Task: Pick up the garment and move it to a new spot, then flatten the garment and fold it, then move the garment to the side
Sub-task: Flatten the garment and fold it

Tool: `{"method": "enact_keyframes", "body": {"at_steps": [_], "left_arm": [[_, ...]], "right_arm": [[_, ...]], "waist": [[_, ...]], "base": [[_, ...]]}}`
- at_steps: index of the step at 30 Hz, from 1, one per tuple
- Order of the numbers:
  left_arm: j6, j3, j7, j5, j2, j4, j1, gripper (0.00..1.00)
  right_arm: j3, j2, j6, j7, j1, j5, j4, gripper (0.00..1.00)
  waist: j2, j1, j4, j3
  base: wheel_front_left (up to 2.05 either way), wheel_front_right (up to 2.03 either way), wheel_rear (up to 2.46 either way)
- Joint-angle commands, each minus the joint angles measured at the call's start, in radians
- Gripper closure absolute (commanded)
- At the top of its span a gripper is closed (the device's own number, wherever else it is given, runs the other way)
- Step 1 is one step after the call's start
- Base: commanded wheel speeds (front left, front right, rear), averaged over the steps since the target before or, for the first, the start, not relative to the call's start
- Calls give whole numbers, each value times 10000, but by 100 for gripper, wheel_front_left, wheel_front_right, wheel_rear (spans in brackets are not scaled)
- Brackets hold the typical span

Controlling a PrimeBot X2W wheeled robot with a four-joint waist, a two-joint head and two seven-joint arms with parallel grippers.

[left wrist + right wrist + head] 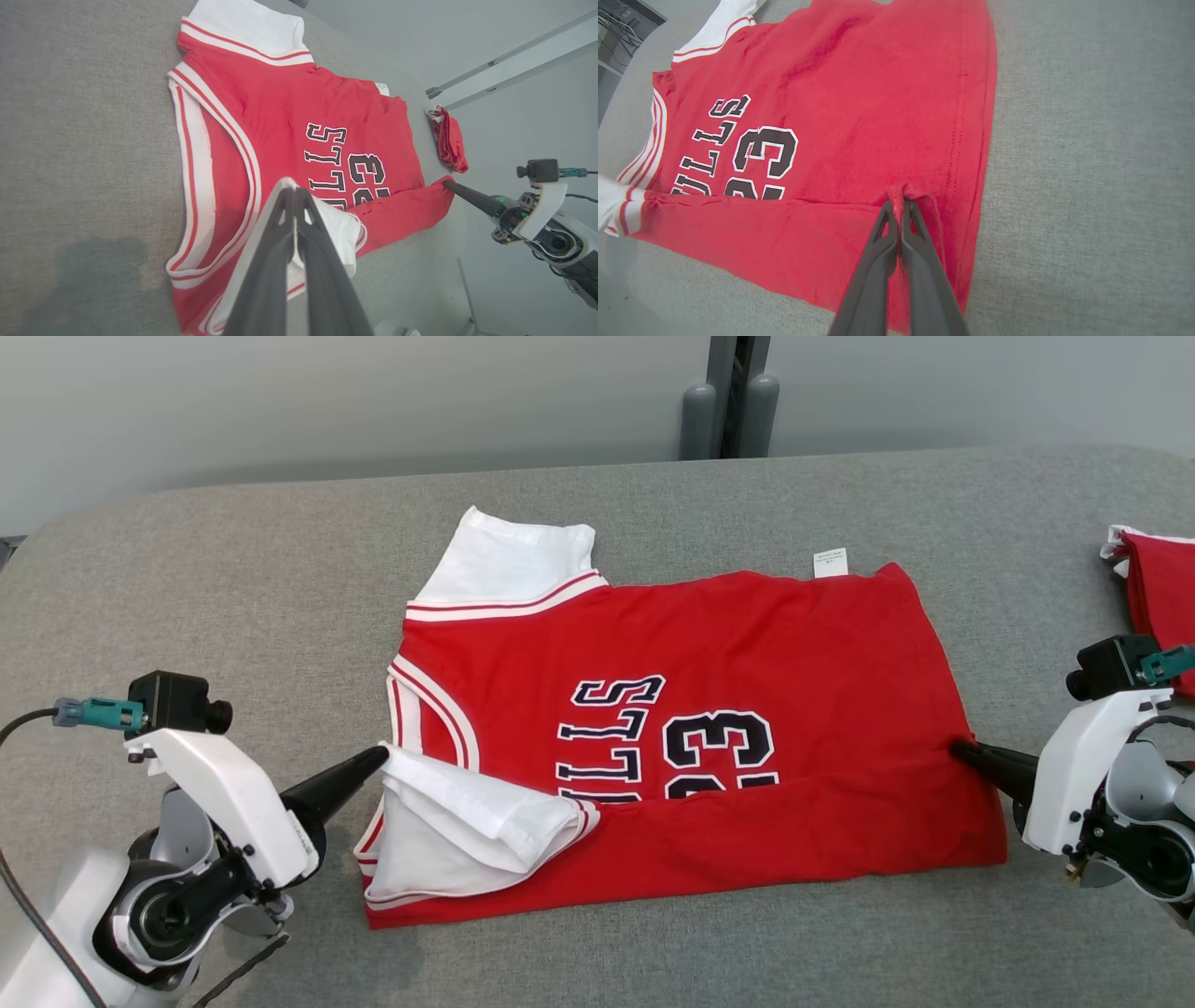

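red jersey [681, 644] lying flat on grey table [233, 569] between the two grippers, its near edge folded over, left gripper [381, 756] pressed together on the white sleeve [467, 821] at its tips, right gripper [960, 749] pinching the hem edge of the red jersey just ahead of it, another red cloth [1162, 597] beyond the right gripper

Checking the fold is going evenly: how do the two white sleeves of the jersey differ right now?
The far sleeve lies flat on the table, sticking out past the red body of the jersey; the near sleeve is turned in over the red fabric and rumpled. The far sleeve is untouched, while the near sleeve is pinched in the shut left gripper. Both are white with red stripes where they join the red body.
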Motion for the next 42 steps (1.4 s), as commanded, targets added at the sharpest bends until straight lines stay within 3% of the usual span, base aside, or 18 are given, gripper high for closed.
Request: {"method": "enact_keyframes", "body": {"at_steps": [1,25,39,40,41,42], "left_arm": [[61,20,-89,105,-56,94,-234,100],[245,-391,-891,1023,-934,2124,-1315,100],[-35,-492,-1789,1590,-1340,3025,-1878,100],[-85,-507,-1913,1643,-1423,3202,-1931,100],[-93,-512,-1969,1681,-1459,3293,-1966,100],[-89,-516,-2073,1755,-1479,3385,-2009,100]], "right_arm": [[17,15,-5,-124,-45,-56,18,100],[391,136,-5,-1549,-468,-76,95,100],[713,173,-5,-1542,-635,194,260,100],[734,191,-5,-1498,-651,262,324,65],[713,222,-5,-1452,-616,390,399,9],[735,259,-5,-1476,-636,367,423,0]], "waist": [[0,0,-3,27],[0,0,-42,722],[0,0,-32,925],[0,0,-42,927],[0,0,-48,923],[0,0,-54,917]], "base": [[0,0,0],[0,0,0],[0,0,0],[0,0,0],[0,0,0],[0,0,0]]}}
